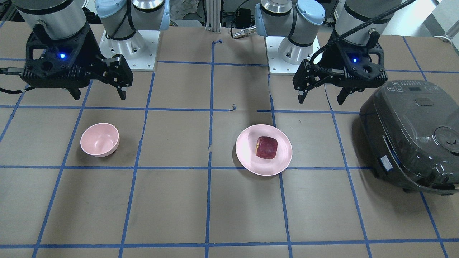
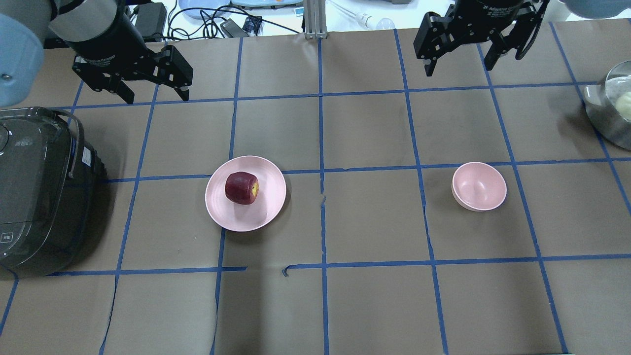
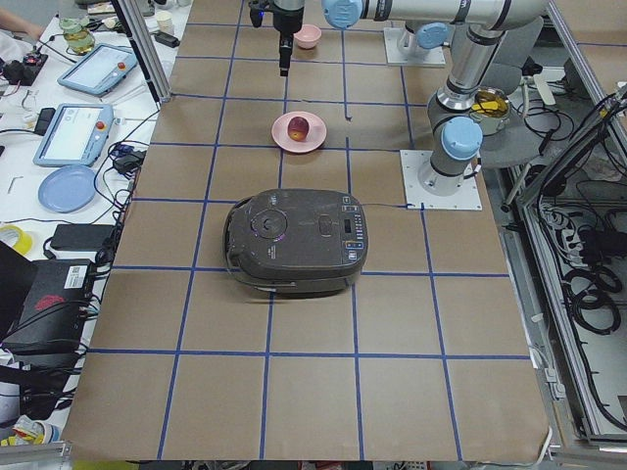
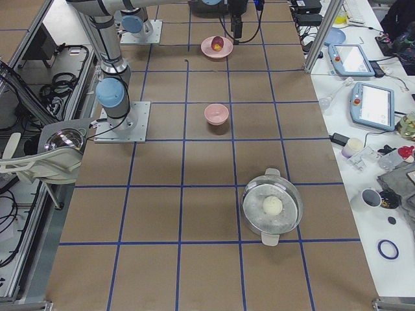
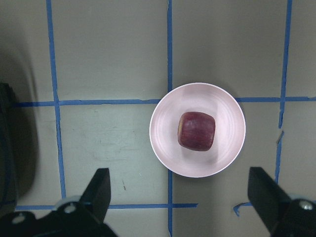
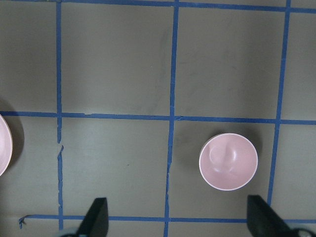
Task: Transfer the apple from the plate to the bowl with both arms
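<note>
Nothing gripped yet! Left pincer hangs spread wide at the plate's eleven o'clock, right pincer spread at the bowl's twelve. Apple sits on the plate, with the bowl empty at its three o'clock across the surface. Staged for a handover, I'd say.

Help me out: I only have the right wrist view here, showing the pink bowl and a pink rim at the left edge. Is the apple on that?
Observer: Yes. The apple sits on the plate, near its middle.
Operator: Is the left gripper on it yet?
Observer: No. The left gripper hangs open, clear of the apple, holding nothing.
Operator: Anything else on that side?
Observer: A dark rice cooker stands on the table to the robot's left of the plate, apart from it.
</note>
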`<act>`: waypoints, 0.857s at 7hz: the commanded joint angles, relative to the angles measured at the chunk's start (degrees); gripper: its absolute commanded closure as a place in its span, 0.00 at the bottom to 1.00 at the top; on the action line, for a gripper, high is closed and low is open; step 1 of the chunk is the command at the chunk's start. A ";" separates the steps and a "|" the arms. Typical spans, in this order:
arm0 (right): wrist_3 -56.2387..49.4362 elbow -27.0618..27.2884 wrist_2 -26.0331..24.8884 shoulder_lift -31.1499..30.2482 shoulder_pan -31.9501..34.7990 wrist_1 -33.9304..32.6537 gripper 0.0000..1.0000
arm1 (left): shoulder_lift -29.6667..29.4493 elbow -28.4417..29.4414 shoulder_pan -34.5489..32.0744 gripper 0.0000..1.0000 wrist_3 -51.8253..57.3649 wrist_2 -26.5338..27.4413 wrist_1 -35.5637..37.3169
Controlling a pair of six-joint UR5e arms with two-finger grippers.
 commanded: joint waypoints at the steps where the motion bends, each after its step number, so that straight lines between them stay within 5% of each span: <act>1: 0.03 -0.04 0.00 0.10 0.00 0.01 0.00 | -0.31 0.20 0.07 0.00 0.22 0.35 0.08; 5: -2.93 0.14 0.26 1.24 -2.61 -0.52 0.00 | -2.49 -3.29 -0.28 0.00 -0.04 -0.18 0.78; 6: -5.83 1.44 0.52 4.12 -6.98 -0.61 0.00 | -4.25 -7.41 -0.80 0.00 -1.17 -0.44 8.44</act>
